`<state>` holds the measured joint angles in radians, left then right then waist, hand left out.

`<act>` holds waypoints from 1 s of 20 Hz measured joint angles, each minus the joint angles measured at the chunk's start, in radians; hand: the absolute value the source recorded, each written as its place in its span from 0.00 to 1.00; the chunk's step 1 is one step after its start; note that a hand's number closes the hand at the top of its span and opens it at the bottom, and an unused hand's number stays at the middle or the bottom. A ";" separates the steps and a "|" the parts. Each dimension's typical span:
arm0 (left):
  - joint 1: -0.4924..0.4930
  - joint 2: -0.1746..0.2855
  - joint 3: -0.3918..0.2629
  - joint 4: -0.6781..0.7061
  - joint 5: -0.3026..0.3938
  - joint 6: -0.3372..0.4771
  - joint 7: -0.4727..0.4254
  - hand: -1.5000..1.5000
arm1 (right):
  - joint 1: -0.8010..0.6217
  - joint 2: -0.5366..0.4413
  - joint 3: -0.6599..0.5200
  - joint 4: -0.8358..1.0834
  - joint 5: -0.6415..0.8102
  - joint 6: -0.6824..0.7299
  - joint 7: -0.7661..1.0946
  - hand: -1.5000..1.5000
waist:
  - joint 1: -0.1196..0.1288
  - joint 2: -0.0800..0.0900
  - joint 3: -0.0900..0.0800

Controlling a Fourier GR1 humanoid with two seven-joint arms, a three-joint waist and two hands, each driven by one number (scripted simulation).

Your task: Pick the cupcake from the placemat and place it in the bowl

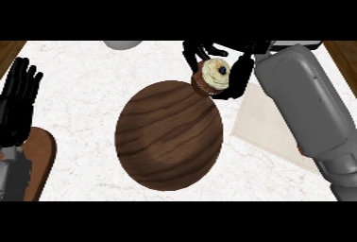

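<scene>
Right hand (pixel 241 74): fingers and thumb curled round the cupcake (pixel 213 72), pinching it at its sides. The cupcake has a brown wrapper, cream frosting and a small dark topping. It is tilted, with the frosting turned toward the view. It sits off the placemat (pixel 263 128), at the far right rim of the wooden bowl (pixel 169 137), and its wrapper overlaps that rim in the view. Whether it touches the rim cannot be told.

The pale placemat lies just right of the bowl, partly under the right forearm.

Left hand (pixel 17 101): resting at the left edge, fingers straight and pointing up, holding nothing.

Also noted on the marble counter (pixel 77 71): a wooden board (pixel 42 158) at lower left and a grey object (pixel 123 45) at the far edge.
</scene>
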<state>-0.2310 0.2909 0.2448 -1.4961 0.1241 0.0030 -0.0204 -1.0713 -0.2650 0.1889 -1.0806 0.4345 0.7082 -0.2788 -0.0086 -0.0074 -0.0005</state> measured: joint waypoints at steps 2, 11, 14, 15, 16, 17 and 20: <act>0.009 0.006 0.006 -0.016 0.009 -0.009 0.008 0.50 | 0.039 0.037 0.028 -0.037 0.026 -0.024 0.031 1.00 | 0.004 0.001 0.000; -0.027 -0.004 -0.005 -0.006 -0.006 0.009 0.024 0.50 | 0.196 0.178 0.126 -0.044 0.183 -0.187 0.162 0.00 | 0.010 0.007 0.000; -0.050 0.002 0.000 0.019 -0.002 0.001 0.020 0.50 | 0.220 0.223 0.133 0.012 0.162 -0.217 0.186 0.00 | 0.014 0.009 0.000; -0.048 0.001 -0.001 0.022 -0.003 -0.001 0.014 0.50 | 0.223 0.232 0.130 0.037 0.145 -0.231 0.182 0.00 | 0.017 0.010 0.000; -0.052 -0.004 -0.006 0.026 -0.008 0.004 0.012 0.50 | 0.239 0.239 0.134 0.051 0.118 -0.243 0.175 0.00 | 0.019 0.011 0.000; -0.047 -0.005 -0.004 0.026 -0.007 0.001 0.003 0.50 | 0.239 0.244 0.125 0.071 0.091 -0.248 0.168 0.00 | 0.022 0.011 0.000; -0.049 0.000 -0.004 0.019 -0.001 -0.007 0.014 0.50 | 0.245 0.255 0.107 0.108 0.005 -0.296 0.138 0.00 | 0.028 0.012 0.001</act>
<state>-0.2799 0.2908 0.2404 -1.4768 0.1232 -0.0040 -0.0061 -0.8259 -0.0101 0.2954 -0.9722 0.4393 0.4126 -0.1403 0.0193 0.0043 0.0002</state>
